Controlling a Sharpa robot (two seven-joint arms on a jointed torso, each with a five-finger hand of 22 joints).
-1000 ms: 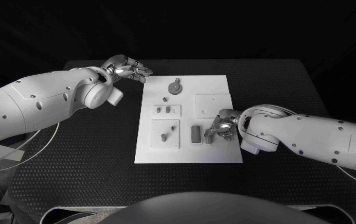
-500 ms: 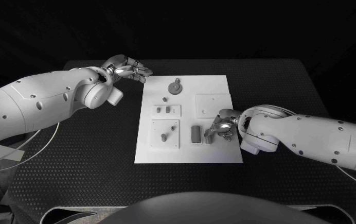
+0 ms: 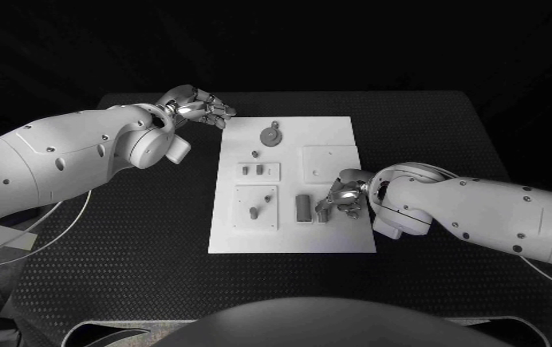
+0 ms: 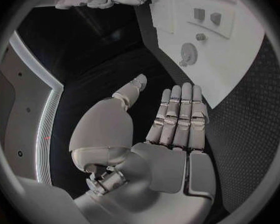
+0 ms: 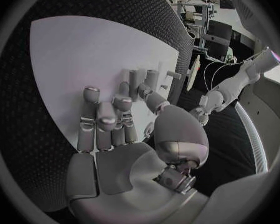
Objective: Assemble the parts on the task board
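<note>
Now: right hand (image 3: 341, 196) at grey part (image 3: 304, 207) on board (image 3: 333, 135).
Fingers loosely spread (contact unclear); left hand (image 3: 198, 106) unclenched, holding nothing.

Task board (image 3: 328, 138) white; parts (image 3: 304, 207) grey; table (image 3: 138, 227) black, dotted texture; hands (image 3: 198, 106) silver; arms (image 3: 483, 211) white.

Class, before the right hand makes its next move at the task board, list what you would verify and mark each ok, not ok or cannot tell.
1. Task board lies flat on the table: ok.
2. Right hand is over the board's near right part: ok.
3. Right hand already grips the upright grey part beside it: cannot tell; its fingers hide the contact.
4. Left hand is off the board, beyond its far left corner: ok.
5. Left hand holds nothing, fingers straight: ok.
6. Round part lies clear of both hands: ok.
</note>
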